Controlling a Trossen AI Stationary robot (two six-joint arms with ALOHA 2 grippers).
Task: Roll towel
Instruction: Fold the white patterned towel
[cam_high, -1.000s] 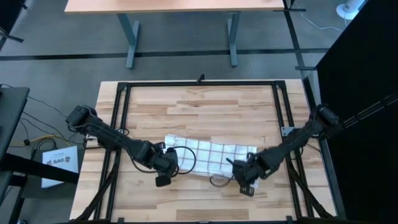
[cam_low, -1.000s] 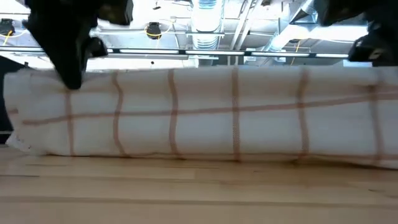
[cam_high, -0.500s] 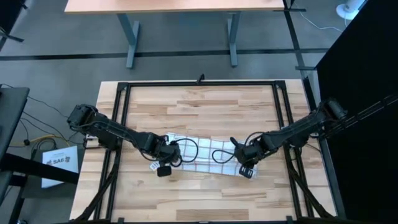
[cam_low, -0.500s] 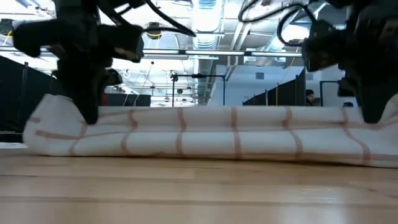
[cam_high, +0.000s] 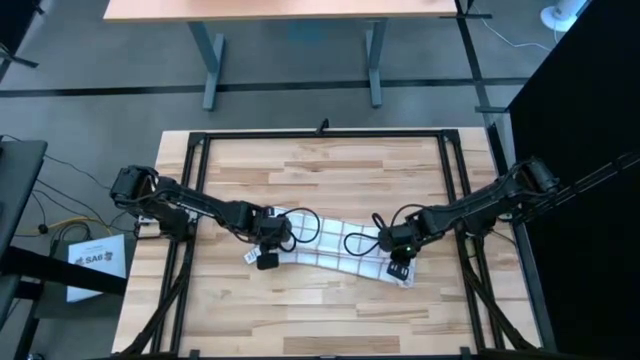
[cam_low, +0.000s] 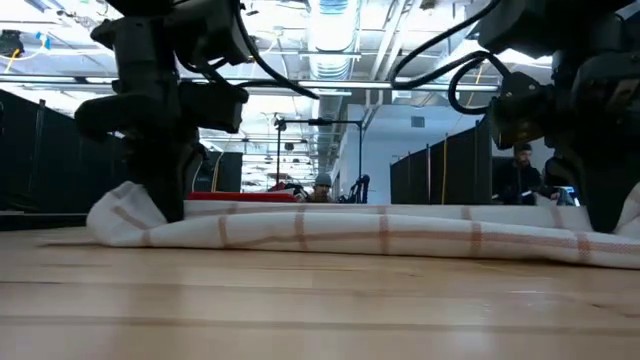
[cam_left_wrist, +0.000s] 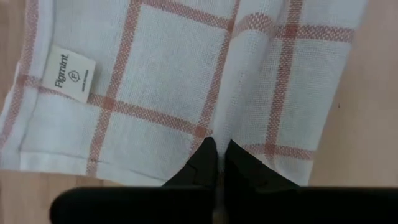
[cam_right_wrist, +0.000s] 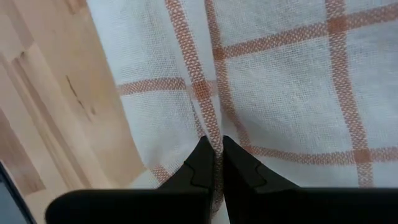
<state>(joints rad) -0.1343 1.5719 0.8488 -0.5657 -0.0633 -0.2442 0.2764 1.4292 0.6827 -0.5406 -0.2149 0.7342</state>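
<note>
The white towel (cam_high: 335, 245) with reddish-brown check lines lies as a long narrow band across the middle of the wooden table, and in the low view (cam_low: 380, 235) it rests flat on the wood. Its small white tag (cam_left_wrist: 71, 73) lies near its left end. My left gripper (cam_high: 268, 243) is shut on the towel's left end. My right gripper (cam_high: 398, 258) is shut on its right end. My left gripper pinches a raised ridge of cloth (cam_left_wrist: 219, 127) between its two fingers near the towel's left end, coming from above and pointing down. The towel lies slack on the table around the fingers (cam_low: 170, 205). My right gripper pinches a ridge of cloth (cam_right_wrist: 208, 124) between its two fingers near the towel's right end, close to its edge by the bare wood. It comes from above, pointing down. The towel rests on the table there (cam_low: 600, 245).
A black metal frame (cam_high: 200, 140) runs around the table top. Bare wood (cam_high: 330, 320) lies on the near and far sides of the towel. Another table (cam_high: 290, 10) stands beyond the far edge. A person (cam_low: 322, 183) shows far off in the room.
Both grippers have gone toward the table's far edge and down, still shut on the towel. The cloth they held up near the front has been carried over the rest, so the towel now lies lower, narrower and farther back.
</note>
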